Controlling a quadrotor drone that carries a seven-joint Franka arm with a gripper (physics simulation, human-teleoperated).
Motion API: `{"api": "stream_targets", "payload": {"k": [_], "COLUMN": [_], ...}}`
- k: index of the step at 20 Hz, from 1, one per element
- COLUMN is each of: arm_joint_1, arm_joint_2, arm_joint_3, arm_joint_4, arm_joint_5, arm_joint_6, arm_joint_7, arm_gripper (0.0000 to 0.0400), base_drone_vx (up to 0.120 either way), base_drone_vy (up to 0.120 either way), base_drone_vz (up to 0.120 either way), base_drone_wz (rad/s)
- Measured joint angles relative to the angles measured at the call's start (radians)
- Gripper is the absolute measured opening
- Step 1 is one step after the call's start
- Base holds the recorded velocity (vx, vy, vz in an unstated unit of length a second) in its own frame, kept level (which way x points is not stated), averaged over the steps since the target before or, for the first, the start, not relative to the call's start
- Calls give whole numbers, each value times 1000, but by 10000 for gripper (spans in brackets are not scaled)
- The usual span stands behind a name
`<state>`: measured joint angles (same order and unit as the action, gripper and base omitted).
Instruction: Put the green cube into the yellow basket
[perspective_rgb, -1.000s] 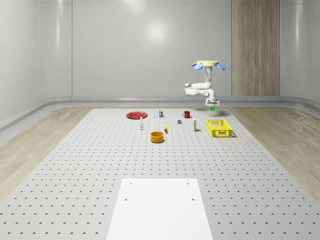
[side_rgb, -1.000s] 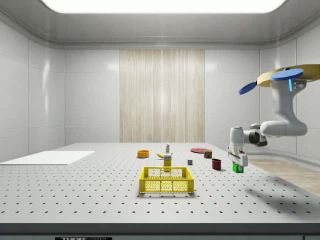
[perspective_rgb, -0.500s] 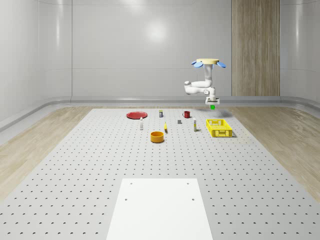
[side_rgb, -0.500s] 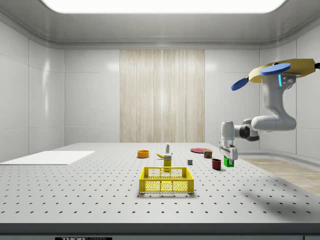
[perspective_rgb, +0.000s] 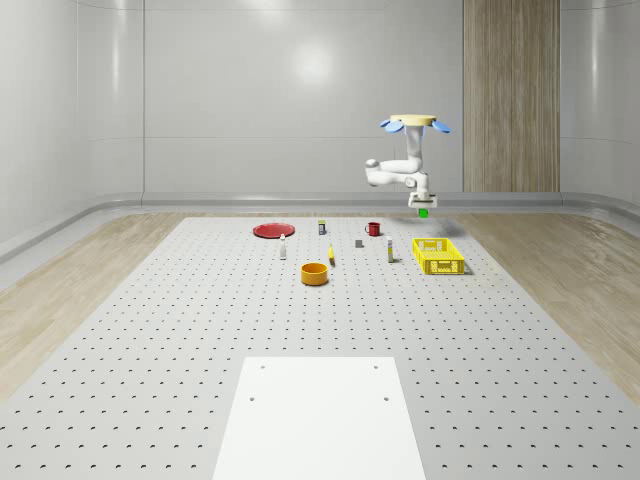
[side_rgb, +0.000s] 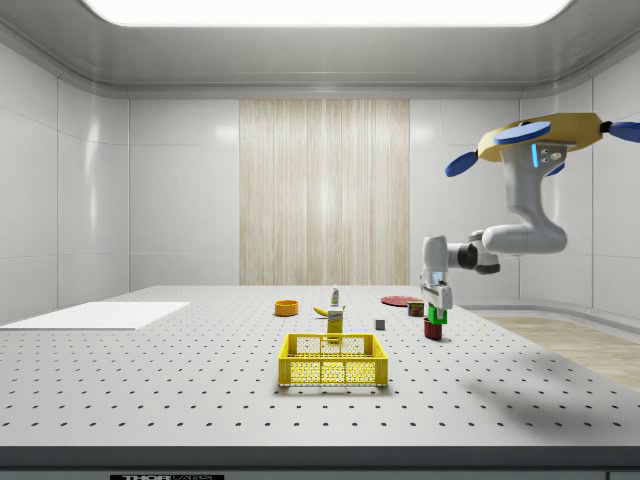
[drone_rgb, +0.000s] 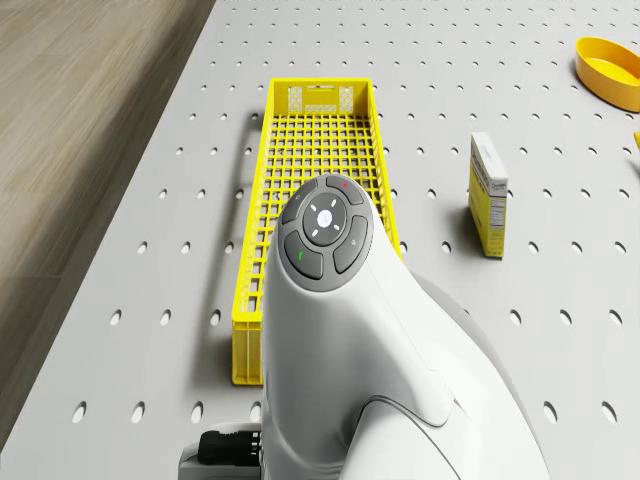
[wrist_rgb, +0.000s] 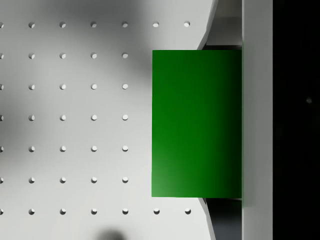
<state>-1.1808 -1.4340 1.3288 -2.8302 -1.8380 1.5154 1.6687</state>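
Carry phase, cube not yet over target. Going left to right in the side view: orange bowl (side_rgb: 286, 308) far back on the table (side_rgb: 150, 380), then yellow basket (side_rgb: 333, 360) near front centre, red cup (side_rgb: 433, 330) at about 2 o'clock from the basket, then gripper (side_rgb: 436, 312) in the air in front of that cup, clamped on the green cube (side_rgb: 438, 316). Drone (side_rgb: 545, 140) hovers high at about 1 o'clock from the gripper, over the table's right end, arm bent down and back toward the basket.

Wrist view: green cube (wrist_rgb: 196, 123) held between the two fingers (wrist_rgb: 257, 120), bare table below it, no basket mesh.

Drone view: yellow basket (drone_rgb: 318, 150) lies ahead, long axis running away from the camera.

To do it well: keep the grip closed, bring the cube over the basket's middle, well inside the rim, lower it, then release. Letting go early would likely drop it outside.
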Motion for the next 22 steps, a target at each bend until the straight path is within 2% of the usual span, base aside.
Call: {"api": "stream_targets", "payload": {"k": [22], "arm_joint_1": [-12], "arm_joint_2": [-47], "arm_joint_3": [6], "arm_joint_4": [2], "arm_joint_5": [20], "arm_joint_6": [43], "arm_joint_7": [10], "arm_gripper": [251], "base_drone_vx": [120], "base_drone_vy": [0], "base_drone_vz": [0], "base_drone_wz": [0]}}
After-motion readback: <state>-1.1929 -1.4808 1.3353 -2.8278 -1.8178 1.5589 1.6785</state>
